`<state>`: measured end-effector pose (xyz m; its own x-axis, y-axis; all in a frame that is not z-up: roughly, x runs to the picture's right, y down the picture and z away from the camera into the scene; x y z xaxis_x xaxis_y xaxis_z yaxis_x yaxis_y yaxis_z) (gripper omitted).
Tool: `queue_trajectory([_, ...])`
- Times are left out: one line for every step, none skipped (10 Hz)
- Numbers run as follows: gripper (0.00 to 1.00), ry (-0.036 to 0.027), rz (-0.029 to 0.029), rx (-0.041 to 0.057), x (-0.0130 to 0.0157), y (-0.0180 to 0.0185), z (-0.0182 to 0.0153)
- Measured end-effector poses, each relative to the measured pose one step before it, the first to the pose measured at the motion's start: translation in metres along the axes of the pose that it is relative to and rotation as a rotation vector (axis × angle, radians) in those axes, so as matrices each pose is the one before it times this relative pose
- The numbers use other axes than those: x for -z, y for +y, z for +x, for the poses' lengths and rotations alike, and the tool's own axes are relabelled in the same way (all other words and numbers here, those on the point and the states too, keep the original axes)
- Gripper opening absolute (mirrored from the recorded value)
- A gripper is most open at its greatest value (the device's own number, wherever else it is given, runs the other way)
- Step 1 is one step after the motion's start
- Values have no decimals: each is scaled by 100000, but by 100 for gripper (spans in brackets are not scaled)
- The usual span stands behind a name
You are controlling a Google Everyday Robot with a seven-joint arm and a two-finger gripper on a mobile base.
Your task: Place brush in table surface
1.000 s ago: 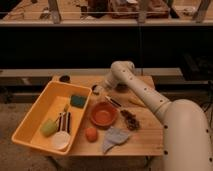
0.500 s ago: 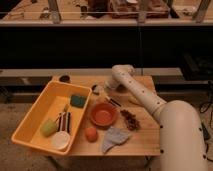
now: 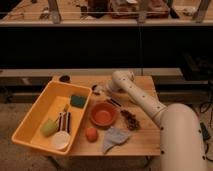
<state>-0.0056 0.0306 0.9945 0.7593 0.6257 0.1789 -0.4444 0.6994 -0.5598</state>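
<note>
Hand: the hand (image 3: 101, 90) is low at the back of the bench (image 3: 137, 142), just behind the bowl (image 3: 103, 114). I cannot tell whether it is clenched or released.
Brush: the brush (image 3: 111, 100) seems to lie on the wood between hand and bowl, with its dark handle slanting toward the arm and its pale head up by the hand. Whether the hand touches it cannot be made out.
Why there: the spot is bare wood outside the tub (image 3: 47, 102), so it counts as bench rather than container. The brush lying there is likely why the arm reaches this far back.
Arm: it comes in from the right and bends down from a high joint, so it clears the bowl and the cloth (image 3: 115, 139).
Tub: it holds a sponge (image 3: 77, 101) and sticks (image 3: 64, 121), well apart from the brush.
Stage: by my judgement, at or near pick-up. Closing on the brush and a straight lift are what is left.
Risk: the handle lies near the bowl rim, so a sideways exit could drag or nudge it.
</note>
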Motion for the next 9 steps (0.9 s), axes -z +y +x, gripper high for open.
queue_trajectory([73, -402, 72, -354, -213, -55, 267])
queue_trajectory([59, -754, -323, 374, -173, 40, 45])
queue_trajectory([51, -590, -250, 263, -5, 24, -123])
queue_trajectory([43, -485, -351, 23, 24, 10, 10])
queue_trajectory([33, -594, -260, 94, 54, -53, 53])
queue_trajectory([21, -941, -768, -86, 66, 75, 88])
queue_trajectory([15, -1, -189, -96, 28, 11, 163])
queue_trajectory([14, 186, -74, 184, -38, 48, -15])
queue_trajectory([14, 93, -58, -1, 15, 22, 54])
